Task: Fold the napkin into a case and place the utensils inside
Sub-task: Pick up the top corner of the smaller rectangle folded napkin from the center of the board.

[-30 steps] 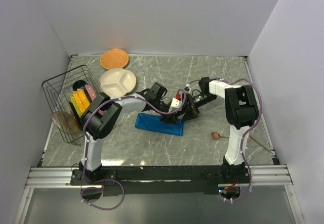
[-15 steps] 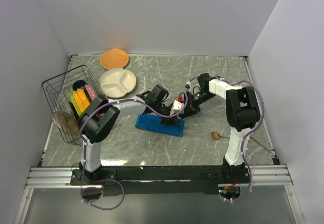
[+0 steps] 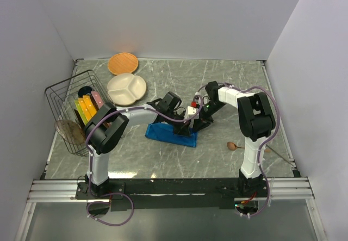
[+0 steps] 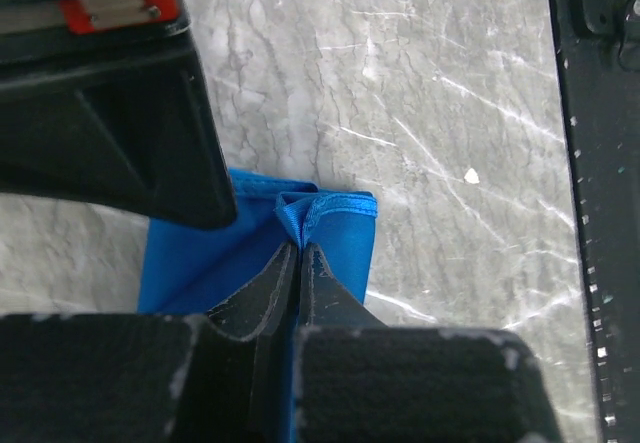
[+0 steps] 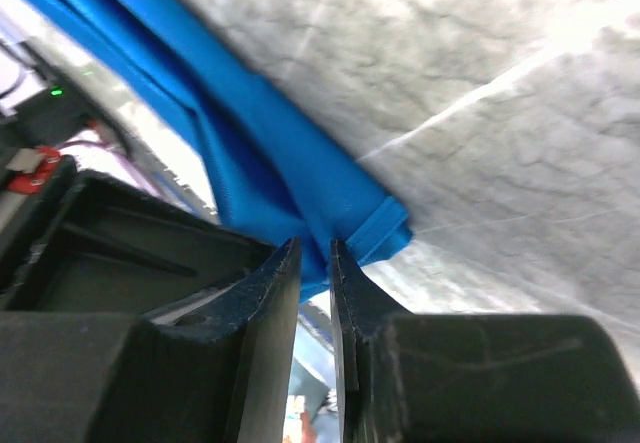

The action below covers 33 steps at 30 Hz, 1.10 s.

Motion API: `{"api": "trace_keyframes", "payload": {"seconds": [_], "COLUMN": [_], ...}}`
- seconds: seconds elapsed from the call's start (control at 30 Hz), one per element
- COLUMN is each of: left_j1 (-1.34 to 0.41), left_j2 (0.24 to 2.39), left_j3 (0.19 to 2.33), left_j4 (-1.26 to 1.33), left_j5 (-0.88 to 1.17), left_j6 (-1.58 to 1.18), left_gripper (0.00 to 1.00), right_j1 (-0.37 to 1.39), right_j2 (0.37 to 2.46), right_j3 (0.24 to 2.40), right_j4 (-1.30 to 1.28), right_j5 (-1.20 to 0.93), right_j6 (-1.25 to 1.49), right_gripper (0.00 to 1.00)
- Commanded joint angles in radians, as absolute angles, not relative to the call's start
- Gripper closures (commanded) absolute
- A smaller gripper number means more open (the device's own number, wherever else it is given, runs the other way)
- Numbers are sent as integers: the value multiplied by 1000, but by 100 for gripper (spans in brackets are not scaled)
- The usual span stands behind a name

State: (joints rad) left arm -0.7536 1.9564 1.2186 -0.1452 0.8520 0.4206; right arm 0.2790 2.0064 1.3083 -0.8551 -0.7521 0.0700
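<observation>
Two grippers on napkin, left jaws clenched on corner fold, right jaws closing on folded edge

The grey, marble-veined worktop carries a folded blue napkin near its middle, a long narrow strip lying slantwise. At the far left sits a round orange plate, with a white divided plate just in front of it. A wire basket leans at the left edge. A wooden spoon lies toward the right, well apart from the napkin.
</observation>
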Motion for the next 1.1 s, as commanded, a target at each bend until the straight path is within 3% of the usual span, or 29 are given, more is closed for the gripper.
{"api": "trace_keyframes", "payload": {"seconds": [0.0,0.5,1.07], "left_j1": [-756,-670,-657], "left_j2": [1933,2037,2063], "left_j3": [1246,1342,1353], "left_j4": [-167,-279,-387], "left_j5": [841,834,864], "left_j6": [307,35,9], "left_gripper": [99,99,99], "right_j1": [293,313,331], "right_j2": [2025,2003,1956], "right_j3": [1312,1287,1258], "right_j4": [-833,-785,-753], "right_j5": [-684,-634,-597], "right_j6": [32,9,-40], "right_gripper": [75,75,77]}}
